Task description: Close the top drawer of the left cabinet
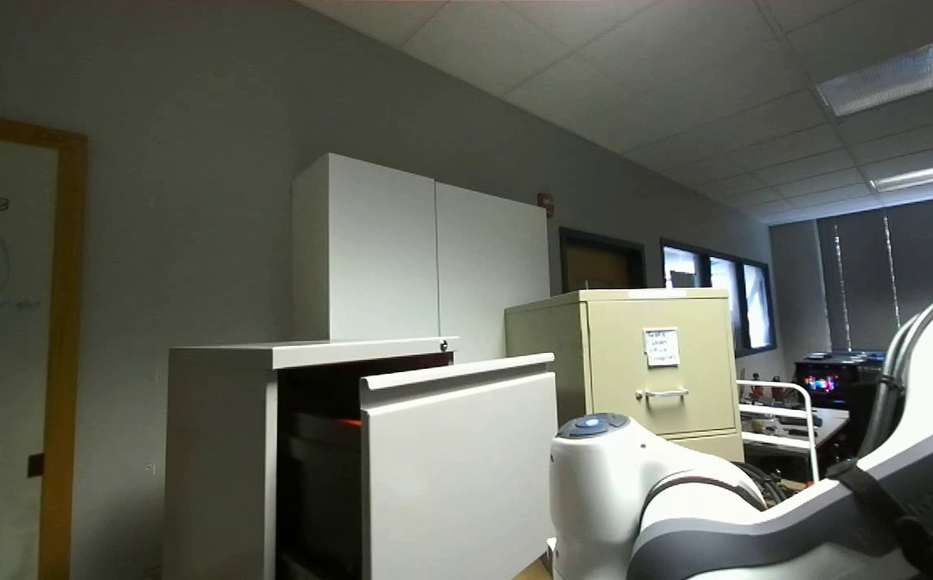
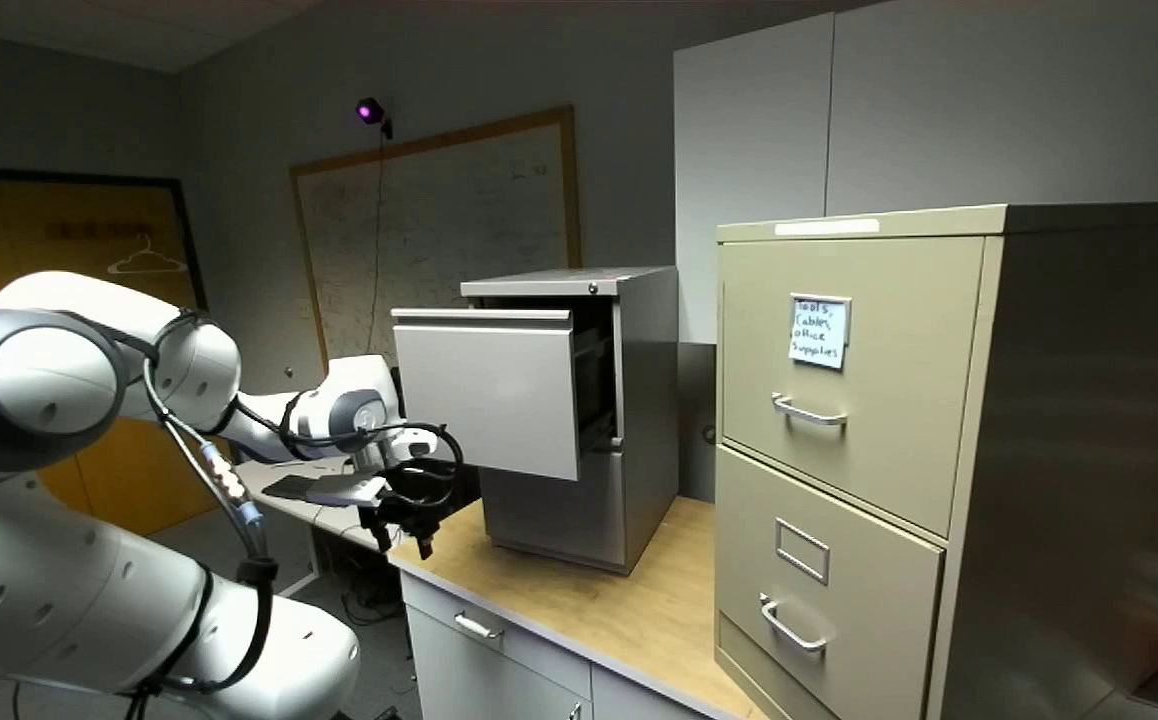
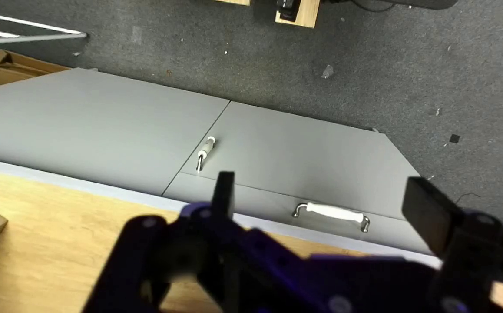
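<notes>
Wrist view: the gripper (image 3: 321,187) is spread wide, its two fingers (image 3: 427,213) well apart, seen against the edge of a wooden countertop (image 3: 51,217). A white handle (image 3: 335,211) shows between them, farther down, on the shut front of the grey base cabinet (image 3: 82,121). On the floor (image 3: 408,65) past that cabinet sits an open cardboard box (image 3: 10,77), partly hidden, with more brown cardboard inside it. In both exterior views the top drawer (image 2: 484,395) stands pulled out of the left cabinet (image 2: 649,420), its flat front well ahead of the frame. That cabinet rests on the countertop, a small round lock (image 2: 594,288) set in the front of its top, and its lower drawer (image 2: 554,515) is shut. The open drawer's inside is dark; in an exterior view a small orange-red patch (image 1: 350,421) shows in there, too little to tell what it is. The gripper hangs near the drawer front, beside and below it in an exterior view; whether any part of the arm (image 2: 119,590) touches the front I cannot tell. The beige filing cabinet (image 2: 1069,450) has its drawers (image 2: 889,420) closed, and a card (image 2: 818,333) on the upper one reads "Tools, Cables, Office supplies"; what they hold is out of sight. Behind it on the wall, the white two-door cupboard (image 1: 382,250) is closed as well
</notes>
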### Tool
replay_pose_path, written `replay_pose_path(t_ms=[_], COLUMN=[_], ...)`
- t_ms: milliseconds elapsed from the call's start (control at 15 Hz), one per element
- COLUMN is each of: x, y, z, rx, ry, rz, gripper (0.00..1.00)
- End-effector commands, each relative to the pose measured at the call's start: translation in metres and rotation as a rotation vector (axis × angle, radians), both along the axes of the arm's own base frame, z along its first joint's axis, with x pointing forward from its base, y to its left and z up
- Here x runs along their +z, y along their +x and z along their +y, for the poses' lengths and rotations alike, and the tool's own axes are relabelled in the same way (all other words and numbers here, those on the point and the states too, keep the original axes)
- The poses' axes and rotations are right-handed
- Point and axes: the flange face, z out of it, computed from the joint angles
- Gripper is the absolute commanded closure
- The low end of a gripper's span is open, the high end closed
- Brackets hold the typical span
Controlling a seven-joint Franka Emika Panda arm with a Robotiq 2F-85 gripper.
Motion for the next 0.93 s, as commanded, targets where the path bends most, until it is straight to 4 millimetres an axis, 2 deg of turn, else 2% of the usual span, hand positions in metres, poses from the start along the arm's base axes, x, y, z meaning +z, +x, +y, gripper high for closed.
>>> replay_pose_path(t_ms=[0,467,600,867], x=[0.007,0.047,0.062,0.091], y=[0.005,0.018,0.02,0.017], z=[0.0,0.016,0.025,0.045], rx=[-0.005,0.035,0.049,0.078], ry=[-0.007,-0.023,-0.039,-0.072], rz=[-0.04,-0.247,-0.322,-0.478], gripper=[0.0,0.0,0.25,0.55])
